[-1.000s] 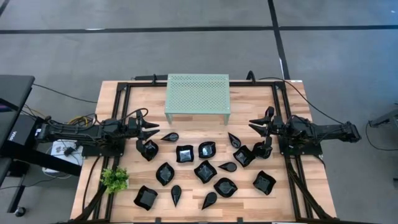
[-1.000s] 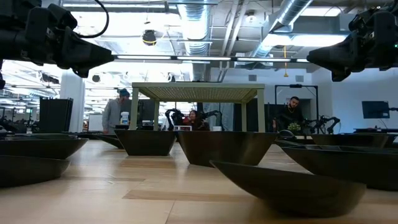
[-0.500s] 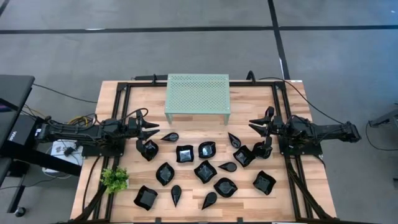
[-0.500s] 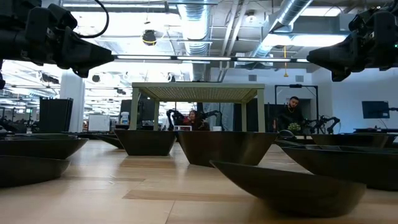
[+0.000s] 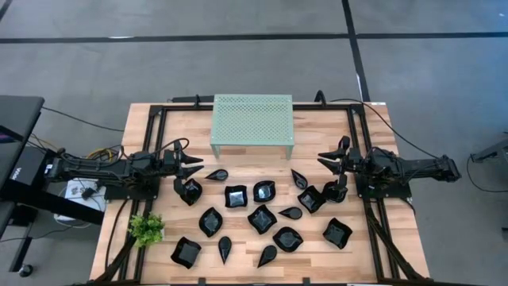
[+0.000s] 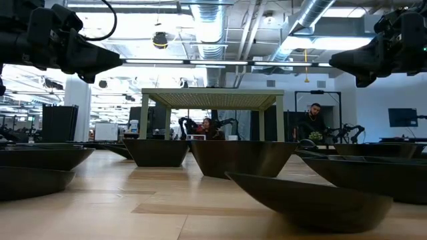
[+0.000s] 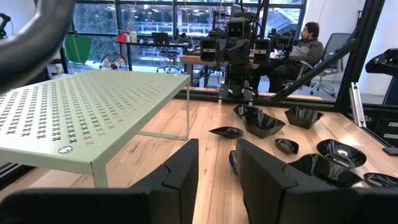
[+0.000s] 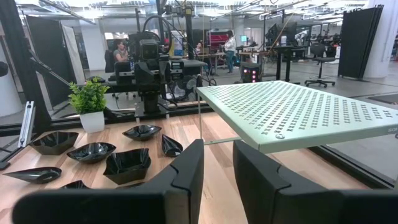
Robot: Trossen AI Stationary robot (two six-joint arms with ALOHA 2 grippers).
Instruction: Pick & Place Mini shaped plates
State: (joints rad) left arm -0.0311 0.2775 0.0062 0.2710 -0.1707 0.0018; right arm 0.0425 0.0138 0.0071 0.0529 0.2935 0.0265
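2 claws are hovering apart and empty: I am holding the left claw (image 5: 193,167) and right claw (image 5: 324,160) above the table (image 5: 147,143), flanking the mint-green rack (image 5: 252,123), because the mini shaped plates (image 5: 262,218) are lying scattered between them.

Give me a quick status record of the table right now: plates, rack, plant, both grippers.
plates: mini shaped plates, all glossy black, scattered on the table's near half, in front of the rack; none on the rack
rack: mint-green perforated rack, standing at the table's far middle, top bare
plant: small green plant, near the left front corner
left gripper: left gripper, open, holding nothing, raised at the left side beside the plates
right gripper: right gripper, open, holding nothing, raised at the right side
table: wooden table
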